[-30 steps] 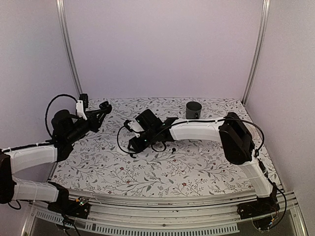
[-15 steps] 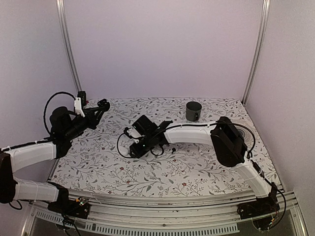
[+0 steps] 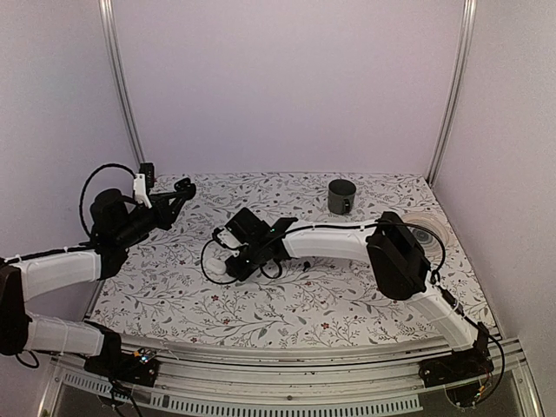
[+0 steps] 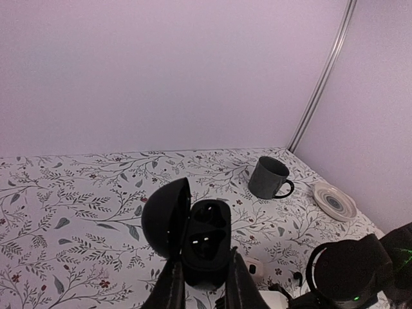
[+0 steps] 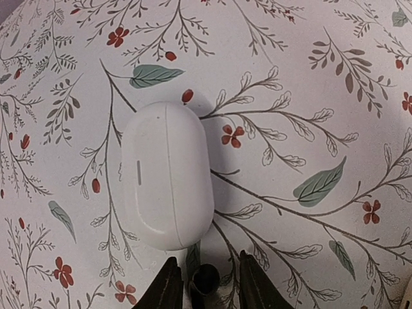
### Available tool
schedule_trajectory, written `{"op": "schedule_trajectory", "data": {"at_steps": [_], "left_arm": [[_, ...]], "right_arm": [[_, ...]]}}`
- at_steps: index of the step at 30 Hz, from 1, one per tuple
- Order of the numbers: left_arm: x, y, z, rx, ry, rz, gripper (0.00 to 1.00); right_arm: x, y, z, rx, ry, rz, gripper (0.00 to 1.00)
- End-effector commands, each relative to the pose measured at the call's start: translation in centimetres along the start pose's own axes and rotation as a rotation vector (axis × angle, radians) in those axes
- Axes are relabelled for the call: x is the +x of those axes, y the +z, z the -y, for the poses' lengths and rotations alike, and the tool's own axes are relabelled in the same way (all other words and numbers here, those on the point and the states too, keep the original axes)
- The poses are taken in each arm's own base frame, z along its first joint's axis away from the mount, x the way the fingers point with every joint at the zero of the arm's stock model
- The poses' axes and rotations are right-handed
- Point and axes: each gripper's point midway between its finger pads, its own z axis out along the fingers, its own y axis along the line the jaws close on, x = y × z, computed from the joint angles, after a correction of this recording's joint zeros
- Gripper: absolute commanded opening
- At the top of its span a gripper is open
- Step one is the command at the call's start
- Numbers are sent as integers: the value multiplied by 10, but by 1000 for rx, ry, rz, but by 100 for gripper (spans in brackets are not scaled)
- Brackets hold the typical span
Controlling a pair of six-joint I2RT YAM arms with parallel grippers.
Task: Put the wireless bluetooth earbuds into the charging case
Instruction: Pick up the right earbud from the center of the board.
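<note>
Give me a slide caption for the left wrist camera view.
Left gripper holds the open black charging case; grey mug and saucer sit beyond on the floral table.

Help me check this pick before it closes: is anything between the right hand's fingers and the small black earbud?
Nothing visible does. The earbud lies on the floral cloth between the right hand's fingers, with bare cloth on either side. The white oval case lies just beyond the fingertips, not between them.

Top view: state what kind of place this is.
Likely a lab test booth: plain walls, aluminium posts, a floral table cover, and a left arm and right arm bolted at its near edge.
</note>
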Motion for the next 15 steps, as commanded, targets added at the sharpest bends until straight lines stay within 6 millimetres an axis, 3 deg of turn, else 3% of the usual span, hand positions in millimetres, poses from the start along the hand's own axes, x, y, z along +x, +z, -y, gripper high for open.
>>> {"op": "schedule_trajectory", "data": {"at_steps": [1,8,15], "left_arm": [[-14,2,0,7,1,35,0],[-12,4,0,12,-9,33,0],[4,11,4,64,-29,-11,0]], "right_arm": [[25,11,-3,68,-48,-76,30],[27,8,-4,67,-42,-74,20],[42,-20,17,53,63,-64,9]]}}
